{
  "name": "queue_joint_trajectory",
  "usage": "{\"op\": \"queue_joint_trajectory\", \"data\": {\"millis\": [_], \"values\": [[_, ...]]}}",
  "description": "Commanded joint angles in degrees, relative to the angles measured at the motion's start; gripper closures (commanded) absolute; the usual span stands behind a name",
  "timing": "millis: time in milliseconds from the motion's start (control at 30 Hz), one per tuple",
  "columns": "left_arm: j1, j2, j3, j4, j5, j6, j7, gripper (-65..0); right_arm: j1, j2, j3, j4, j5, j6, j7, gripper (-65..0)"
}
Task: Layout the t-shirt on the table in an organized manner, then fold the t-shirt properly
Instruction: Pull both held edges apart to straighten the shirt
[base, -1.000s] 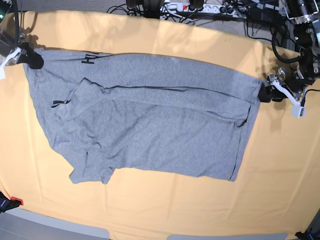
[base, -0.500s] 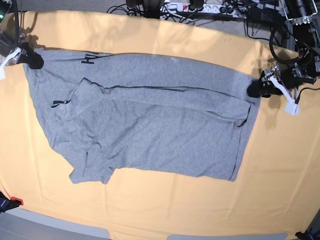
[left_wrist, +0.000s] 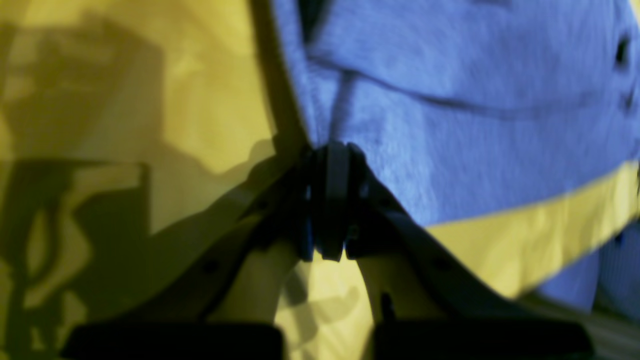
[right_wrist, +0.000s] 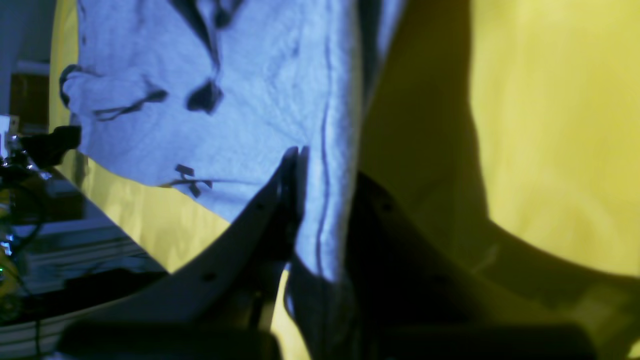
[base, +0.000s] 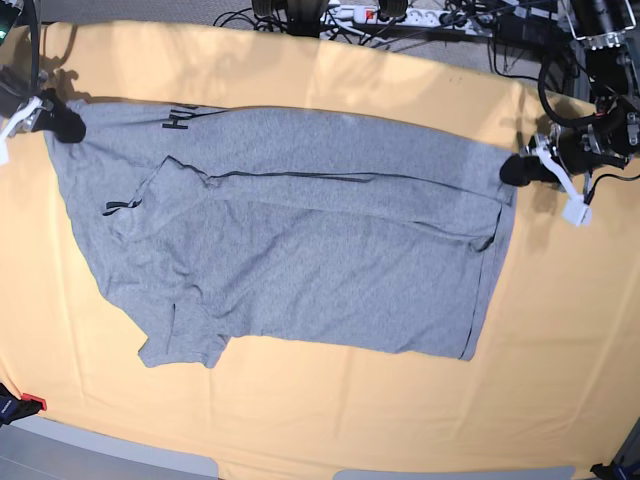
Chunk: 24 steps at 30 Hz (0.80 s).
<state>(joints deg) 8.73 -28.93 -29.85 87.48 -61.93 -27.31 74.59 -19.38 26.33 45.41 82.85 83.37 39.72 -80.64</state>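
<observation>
Left gripper (left_wrist: 327, 200), in the left wrist view, is showing its two jaws pressed together with the grey shirt (left_wrist: 450, 125) edge pinched at their tips, so it is gripping the fabric rather than resting beside it; that hold is probably meant to let the arm pull this edge taut. One shirt is showing here, its cloth creasing toward the pinch, and the yellow table (left_wrist: 175, 100) is lying under and beside it. In the right wrist view, the right gripper (right_wrist: 320, 210) is sitting nearly closed with a hemmed fold of the shirt (right_wrist: 225, 100) running between its two fingers, so it is holding cloth as well; the garment is spreading away from it over the table (right_wrist: 550, 125), with dark marks of lettering or trim showing on it. In the base view, one shirt (base: 300, 250) is lying mostly flat on the table (base: 320, 420), one sleeve folded over its body, black lettering peeking at the far edge. Two grippers are working it: the right gripper (base: 65, 122) at the view's left corner and the left gripper (base: 512, 170) at the view's right edge, each clamped on an opposite end of the far side. Judging by that, the pair is stretching the shirt to smooth it, and folding is not yet begun.
</observation>
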Motion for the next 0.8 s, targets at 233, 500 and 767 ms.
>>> {"op": "queue_joint_trajectory", "data": {"millis": [233,500,767], "values": [[-0.5,-8.9,-0.3,5.2,-2.9,-0.6,0.5,0.0,-3.4,2.6,0.4,10.0,-4.5,0.3,0.6,0.0],[0.4,-12.0,-0.3,5.4,-10.2,-3.0,5.4,0.0,-9.2,3.1,0.4,13.6,-7.3,0.3,0.6,0.0],[4.9,-13.1,-0.3,5.4,-12.7,-3.8,5.4,0.0,-14.5,3.3,0.4,13.6,-7.2,0.3,0.6,0.0]]}}
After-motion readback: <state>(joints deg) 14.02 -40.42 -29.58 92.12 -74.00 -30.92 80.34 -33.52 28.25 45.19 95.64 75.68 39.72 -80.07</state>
